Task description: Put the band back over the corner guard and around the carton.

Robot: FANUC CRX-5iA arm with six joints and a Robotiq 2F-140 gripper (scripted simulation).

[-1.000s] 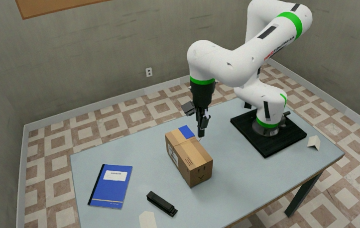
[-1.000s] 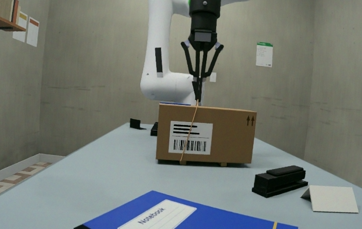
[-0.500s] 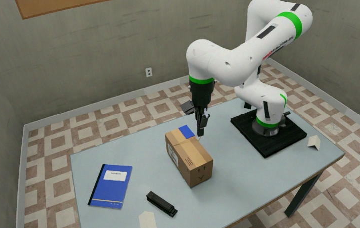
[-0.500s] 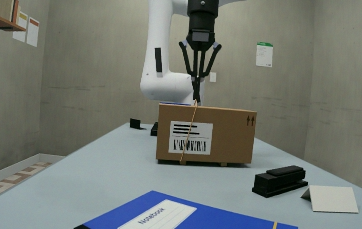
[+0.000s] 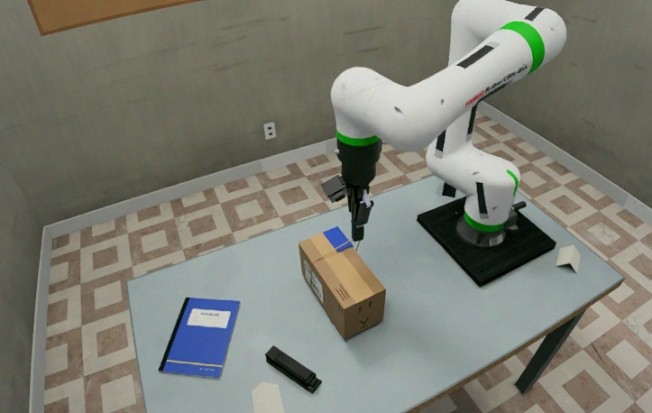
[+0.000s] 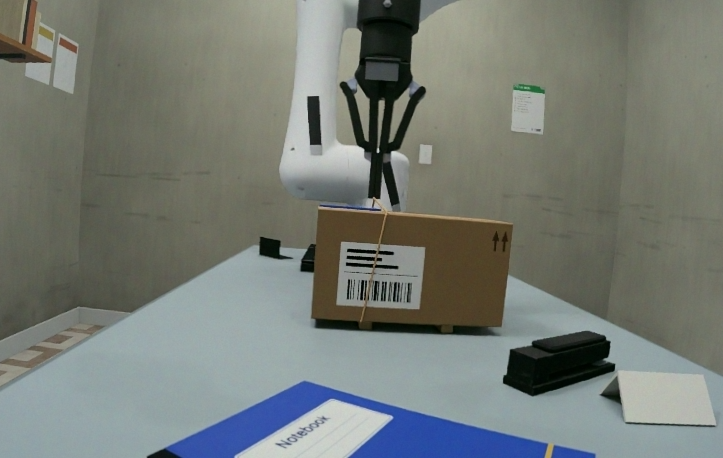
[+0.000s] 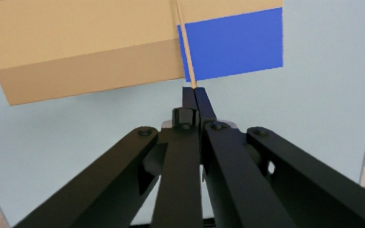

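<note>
A brown carton point(image 5: 343, 282) point(image 6: 454, 273) point(image 7: 80, 45) stands on the grey table point(image 5: 420, 318) and looks level. A blue corner guard point(image 5: 337, 237) point(image 6: 346, 206) point(image 7: 235, 42) sits on the top at its far end. A thin tan band point(image 5: 335, 250) point(image 6: 372, 267) point(image 7: 186, 55) runs round the carton. It slants across the labelled side and lies over the guard, just inside its inner edge. My gripper point(image 5: 357, 238) point(image 6: 379, 196) point(image 7: 192, 103) stands at the carton's far top edge. It is shut on the band, which rises to a small peak at the fingertips.
A blue notebook point(image 5: 200, 336) point(image 6: 318, 427) and a black stapler point(image 5: 293, 368) point(image 6: 557, 361) lie at the table's near side. Folded white cards lie at the right edge point(image 5: 569, 256) and the front point(image 5: 266, 398) point(image 6: 659, 397). The arm's black base point(image 5: 487, 241) stands right of the carton.
</note>
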